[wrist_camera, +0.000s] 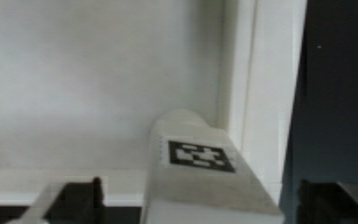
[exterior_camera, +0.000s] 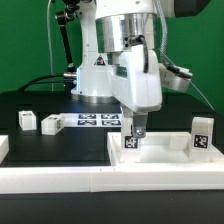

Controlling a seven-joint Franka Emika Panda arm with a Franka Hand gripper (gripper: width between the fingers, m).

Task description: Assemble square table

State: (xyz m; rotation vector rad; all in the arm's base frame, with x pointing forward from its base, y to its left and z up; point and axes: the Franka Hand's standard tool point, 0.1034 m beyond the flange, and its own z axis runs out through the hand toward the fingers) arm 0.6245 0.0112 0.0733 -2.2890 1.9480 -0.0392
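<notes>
The white square tabletop lies at the front, towards the exterior view's right. A short white leg with a black-and-white tag stands upright on it near its front left corner. My gripper hangs straight over this leg and is open. In the wrist view the tagged leg rises between the two dark fingers, with a gap on each side. It stands close to the tabletop's raised rim. A second tagged leg stands at the tabletop's right side.
Two more white legs lie on the black table at the exterior view's left. The marker board lies behind them by the robot's base. A long white border rail runs along the front.
</notes>
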